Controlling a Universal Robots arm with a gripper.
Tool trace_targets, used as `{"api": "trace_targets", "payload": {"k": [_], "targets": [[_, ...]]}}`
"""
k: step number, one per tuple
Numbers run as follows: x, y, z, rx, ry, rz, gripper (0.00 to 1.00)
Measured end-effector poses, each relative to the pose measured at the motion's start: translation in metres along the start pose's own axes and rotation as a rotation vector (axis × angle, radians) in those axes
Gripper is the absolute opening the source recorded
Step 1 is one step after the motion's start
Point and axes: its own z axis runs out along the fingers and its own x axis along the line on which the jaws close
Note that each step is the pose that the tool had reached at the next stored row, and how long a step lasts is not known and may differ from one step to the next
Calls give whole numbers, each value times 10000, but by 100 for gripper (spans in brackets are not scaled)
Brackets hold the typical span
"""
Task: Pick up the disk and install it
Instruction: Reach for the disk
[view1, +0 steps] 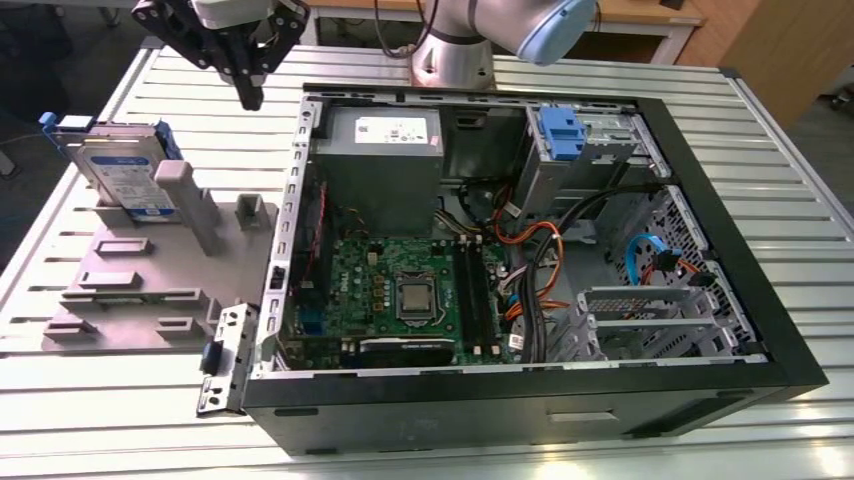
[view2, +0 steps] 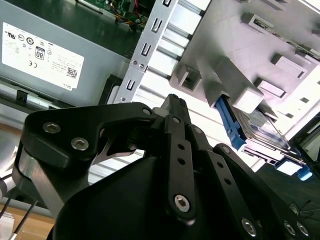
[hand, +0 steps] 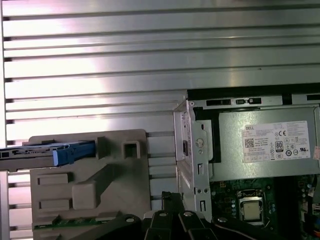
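Observation:
The disk (view1: 118, 172) is a silver drive with a white-and-blue label and blue side rails. It stands on edge, leaning in a slot at the back of a grey holder block (view1: 147, 290), at the exterior view's left. Both wrist views show it too: the disk (view2: 262, 126) past the block's posts, and the disk (hand: 45, 151) edge-on with its blue rail end. My gripper (view1: 250, 98) hangs above the table between the holder and the open computer case (view1: 747, 290), higher than the disk and apart from it. Its fingers (view2: 173, 107) are shut with nothing between them.
Inside the case are a grey power-supply box (view1: 380, 150), the green mainboard (view1: 400, 290), cables, and a metal drive cage with a blue latch (view1: 561, 135). A loose metal bracket (view1: 224, 360) lies by the case's front corner. The slatted metal table (view1: 787, 130) extends all around.

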Motion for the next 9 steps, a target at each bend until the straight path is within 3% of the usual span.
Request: {"api": "trace_targets", "payload": {"k": [9], "targets": [[9,-1,-1,1,1,-1,11]]}}
